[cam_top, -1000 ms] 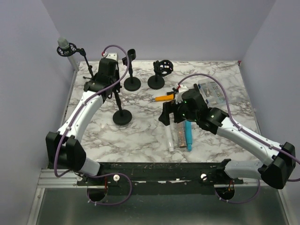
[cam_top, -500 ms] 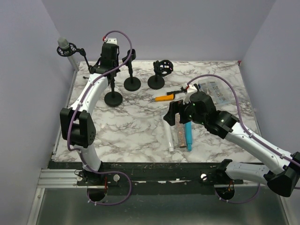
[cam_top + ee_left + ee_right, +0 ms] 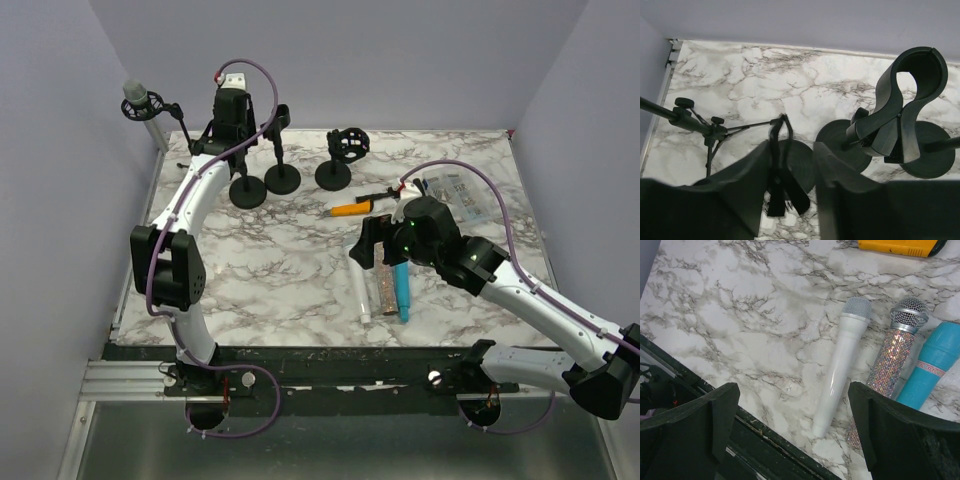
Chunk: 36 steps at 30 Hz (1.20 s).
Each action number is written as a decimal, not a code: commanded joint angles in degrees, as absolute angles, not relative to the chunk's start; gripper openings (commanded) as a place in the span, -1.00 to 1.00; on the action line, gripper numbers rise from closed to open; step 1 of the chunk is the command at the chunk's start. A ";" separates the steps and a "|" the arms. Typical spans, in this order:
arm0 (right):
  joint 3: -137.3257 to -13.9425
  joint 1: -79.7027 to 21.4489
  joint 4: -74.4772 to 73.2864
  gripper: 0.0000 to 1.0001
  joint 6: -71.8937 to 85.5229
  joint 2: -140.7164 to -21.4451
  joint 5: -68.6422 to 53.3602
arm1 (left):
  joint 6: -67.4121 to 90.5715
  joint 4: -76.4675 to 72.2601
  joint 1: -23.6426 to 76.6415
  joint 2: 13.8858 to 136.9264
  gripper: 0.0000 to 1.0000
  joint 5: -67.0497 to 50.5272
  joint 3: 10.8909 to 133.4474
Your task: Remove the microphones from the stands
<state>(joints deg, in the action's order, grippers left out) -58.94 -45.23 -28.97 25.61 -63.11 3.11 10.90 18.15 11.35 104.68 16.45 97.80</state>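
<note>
Closest to me, the right gripper (image 3: 792, 415) hangs over the near half of the marble bench (image 3: 280, 270) with its jaws spread wide and nothing between them. Right under it three loose mics lie side by side with their heads pointing away: a white microphone (image 3: 840, 370), a glitter microphone (image 3: 892, 350) touching or nearly touching a teal microphone (image 3: 932, 367) on its right. A little farther back lies an orange-bodied thing with a black end (image 3: 352, 208), and off to the right sits a clear box (image 3: 455, 195) with small bits inside. Along the back of the bench stand two black desk stands, a clip stand (image 3: 283, 180) whose holder is empty and, to its right, a ring-mount stand (image 3: 346, 145). Just left of those, the left gripper (image 3: 236, 145) reaches down from a long, stretched-out arm and is opening around the thin upright of a round-based stand (image 3: 248, 192). From the wrist view that stand's disc base lies directly below the fingers, but I can't tell whether it rests on the marble or is lifted a touch. Farthest away, at the back left corner, the grey microphone (image 3: 132, 93) sits upright in the ring holder at the end of the boom of a tripod stand (image 3: 690, 121), well apart from both grippers.
</note>
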 commanded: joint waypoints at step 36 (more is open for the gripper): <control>-54.50 -44.90 -23.03 1.00 25.27 -60.02 -2.46 | 24.43 21.86 -4.28 89.38 0.97 15.20 99.76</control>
